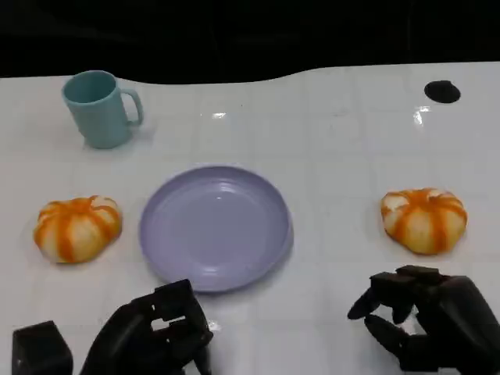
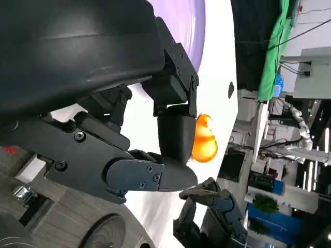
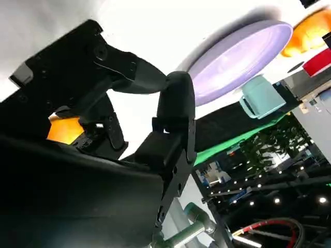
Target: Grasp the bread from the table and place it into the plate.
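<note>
Two orange-and-white striped bread rolls lie on the white table, one left of the plate point(image 1: 76, 227) and one to its right point(image 1: 424, 219). The lilac plate point(image 1: 176, 246) sits between them with nothing on it. My left hand point(image 1: 152, 334) hovers at the near edge just in front of the plate, fingers loosely bent and holding nothing. Just short of the right roll, my right hand point(image 1: 426, 319) has its fingertips nearly touching and holds nothing. The right wrist view shows that roll point(image 3: 64, 129) behind my right hand's fingers point(image 3: 173, 103), plus the plate point(image 3: 243, 57).
A teal mug point(image 1: 101, 108) stands at the far left of the table, behind the left roll. A small black spot point(image 1: 442, 91) marks the table's far right. The table's back edge meets a dark background.
</note>
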Tool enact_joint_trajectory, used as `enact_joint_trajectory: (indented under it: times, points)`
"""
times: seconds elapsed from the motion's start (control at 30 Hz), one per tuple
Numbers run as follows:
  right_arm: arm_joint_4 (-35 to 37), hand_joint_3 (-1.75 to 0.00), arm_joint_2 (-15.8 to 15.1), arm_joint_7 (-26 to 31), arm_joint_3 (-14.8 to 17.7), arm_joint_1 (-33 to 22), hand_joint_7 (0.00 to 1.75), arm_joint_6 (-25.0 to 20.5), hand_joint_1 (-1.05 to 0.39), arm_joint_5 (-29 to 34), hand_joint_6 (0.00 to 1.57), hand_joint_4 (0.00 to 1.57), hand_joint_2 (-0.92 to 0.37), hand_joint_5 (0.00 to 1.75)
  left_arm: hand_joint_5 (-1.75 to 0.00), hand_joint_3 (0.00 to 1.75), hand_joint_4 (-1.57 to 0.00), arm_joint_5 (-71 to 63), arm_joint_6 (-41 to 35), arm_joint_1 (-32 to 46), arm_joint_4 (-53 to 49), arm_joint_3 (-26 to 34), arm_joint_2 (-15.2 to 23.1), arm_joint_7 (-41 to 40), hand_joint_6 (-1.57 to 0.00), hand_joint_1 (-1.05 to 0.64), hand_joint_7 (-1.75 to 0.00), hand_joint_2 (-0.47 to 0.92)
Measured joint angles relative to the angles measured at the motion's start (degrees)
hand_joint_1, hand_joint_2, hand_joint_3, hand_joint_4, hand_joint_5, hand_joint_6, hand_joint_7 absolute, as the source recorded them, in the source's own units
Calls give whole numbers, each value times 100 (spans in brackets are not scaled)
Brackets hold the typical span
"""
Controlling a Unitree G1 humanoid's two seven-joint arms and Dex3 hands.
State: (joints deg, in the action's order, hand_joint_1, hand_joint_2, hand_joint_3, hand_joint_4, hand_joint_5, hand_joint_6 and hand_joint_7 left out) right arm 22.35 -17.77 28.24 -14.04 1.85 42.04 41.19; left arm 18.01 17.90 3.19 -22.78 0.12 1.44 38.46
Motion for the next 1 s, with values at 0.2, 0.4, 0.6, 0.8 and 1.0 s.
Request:
enact_joint_trajectory:
  times: [0.2,0.4,0.6,0.8,1.0]
  points:
    - [-258,-12,-3,-25,52,-9,12,-195,-34,-13,84,58,-87,84,-175,37,-77,1,0,-3,0,0,0,0,-74,-60,-144,83]
    - [-785,-2,-110,-375,207,-62,0,-697,-41,-12,72,49,-92,49,-175,38,-76,-11,4,-3,0,-2,0,0,-73,-59,-145,83]
    - [-1143,-3,-300,-506,243,-67,0,-1099,-48,228,57,38,-92,37,-175,38,-76,-18,4,-4,0,-7,-2,-4,-73,-59,-144,82]
    - [-1754,-4,-516,-1105,276,-61,0,-2003,-53,545,37,21,-92,29,-175,39,-76,-33,13,-8,-2,-11,-3,-5,-73,-59,-145,82]
    - [-2148,-1,-585,-1719,248,23,0,-2811,-56,850,30,11,-90,29,-175,39,-77,-32,-11,-9,-2,-8,-7,-16,-73,-58,-145,82]
